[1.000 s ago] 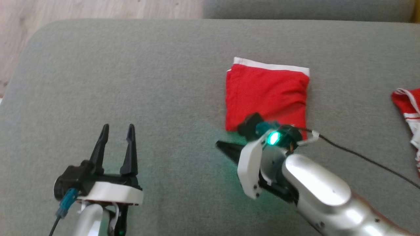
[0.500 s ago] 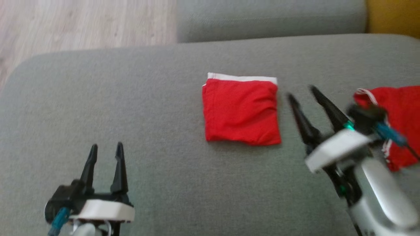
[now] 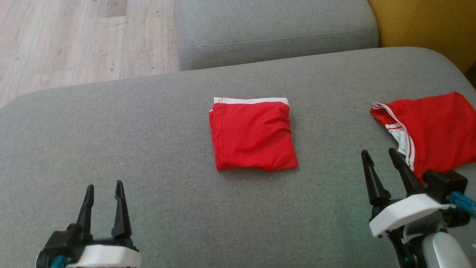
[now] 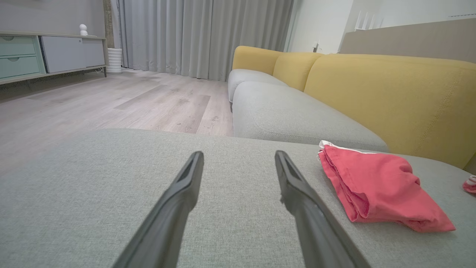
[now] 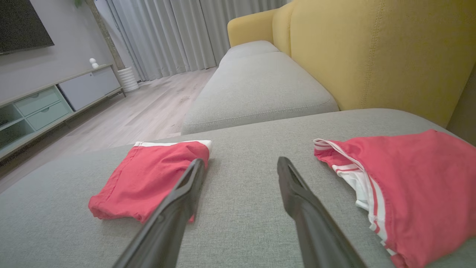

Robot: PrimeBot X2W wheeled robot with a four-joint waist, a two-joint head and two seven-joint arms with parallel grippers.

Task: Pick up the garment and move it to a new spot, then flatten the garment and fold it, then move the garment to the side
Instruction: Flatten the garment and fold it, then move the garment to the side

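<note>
Reckoning the folded garment [image 3: 253,134] finished, my left gripper [image 3: 104,185] and right gripper [image 3: 378,151] wide open and empty, I'd next grasp the unfolded garment [image 3: 431,126] right of it.

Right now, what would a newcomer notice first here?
The folded red garment, square with a white band at its far edge, lies mid-cushion on the grey sofa. A second red garment with white stripes lies loose at the right, just beyond the open right hand; the left hand sits open at lower left.
</note>
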